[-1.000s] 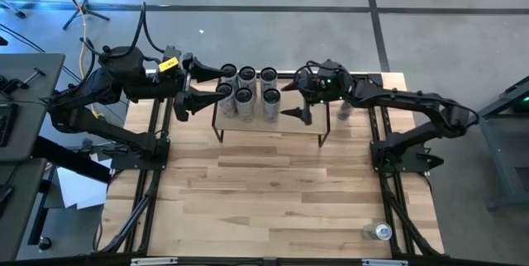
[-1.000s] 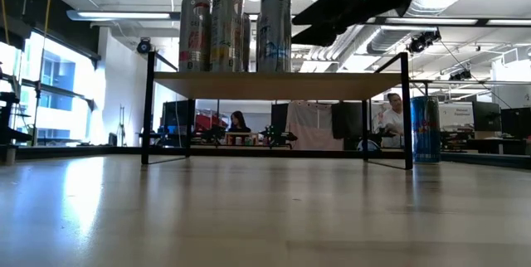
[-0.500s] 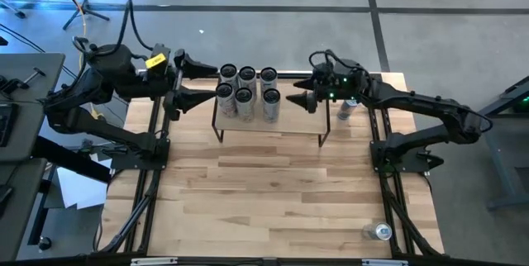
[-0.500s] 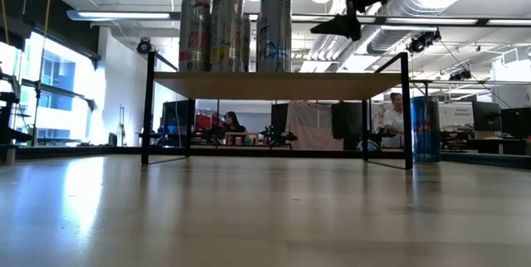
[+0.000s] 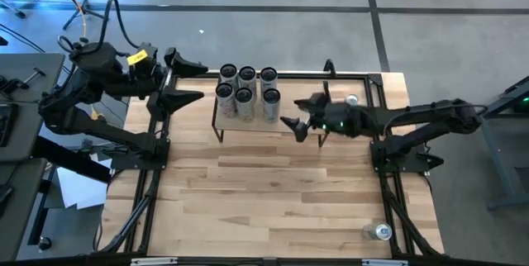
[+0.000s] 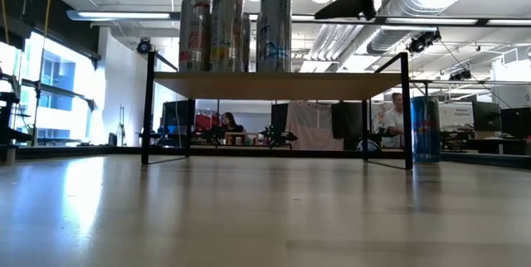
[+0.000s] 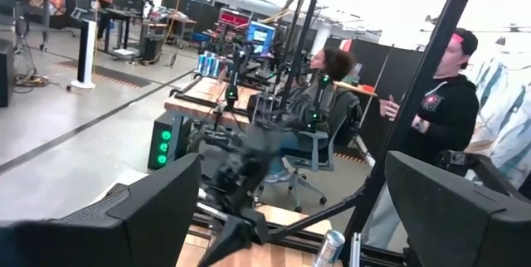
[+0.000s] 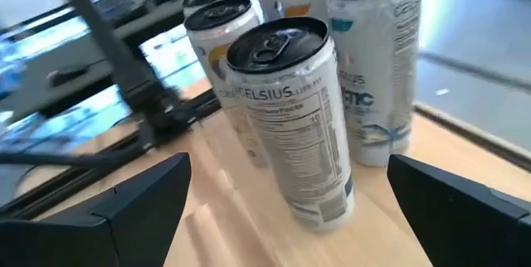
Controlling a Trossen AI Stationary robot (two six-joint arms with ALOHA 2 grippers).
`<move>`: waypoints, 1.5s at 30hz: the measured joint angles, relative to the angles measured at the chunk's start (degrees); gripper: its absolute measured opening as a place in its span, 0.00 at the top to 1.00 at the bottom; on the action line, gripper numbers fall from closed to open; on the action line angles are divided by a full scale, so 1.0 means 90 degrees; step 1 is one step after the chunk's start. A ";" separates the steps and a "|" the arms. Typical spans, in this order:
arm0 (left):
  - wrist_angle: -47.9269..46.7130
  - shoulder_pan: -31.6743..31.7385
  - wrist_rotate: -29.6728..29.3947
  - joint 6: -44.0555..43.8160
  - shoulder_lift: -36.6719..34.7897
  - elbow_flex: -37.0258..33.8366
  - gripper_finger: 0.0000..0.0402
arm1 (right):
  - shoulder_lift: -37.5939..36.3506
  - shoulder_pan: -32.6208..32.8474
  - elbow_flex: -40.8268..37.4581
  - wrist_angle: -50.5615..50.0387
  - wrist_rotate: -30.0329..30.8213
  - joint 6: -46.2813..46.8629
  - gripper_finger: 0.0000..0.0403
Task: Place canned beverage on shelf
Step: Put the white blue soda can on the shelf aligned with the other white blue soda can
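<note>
Right tool [image 5: 296, 122], empty with jaws wide, has swung from the shelf's [image 5: 297, 119] back-right to its front-right edge, left tool [image 5: 183, 78], also spread and empty, has backed off left; six cans [image 5: 245, 94] on shelf, spare can [image 5: 352, 101] waits on surface [image 5: 273, 200].

My hand [image 8: 286, 217] is spread wide, fingers [image 8: 124, 196] at either side of a Celsius can [image 8: 294, 122] standing upright on the shelf [image 8: 241, 225]. More cans [image 8: 377, 60] cluster behind it, from eleven to one o'clock.
</note>
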 joint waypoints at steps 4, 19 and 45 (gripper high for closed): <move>0.0000 0.0000 0.0000 0.0000 -0.0069 -0.0002 0.13 | 0.0235 0.0723 0.0000 0.0028 0.1602 0.0241 0.02; -0.0002 -0.0002 0.0000 0.0039 -0.0088 -0.0002 0.13 | 0.2052 0.1134 0.1057 0.0164 0.4286 -0.0357 0.02; -0.0022 0.0000 -0.0013 0.0049 -0.0086 -0.0007 0.13 | 0.2957 0.0513 0.1464 0.0954 0.3860 -0.0297 0.02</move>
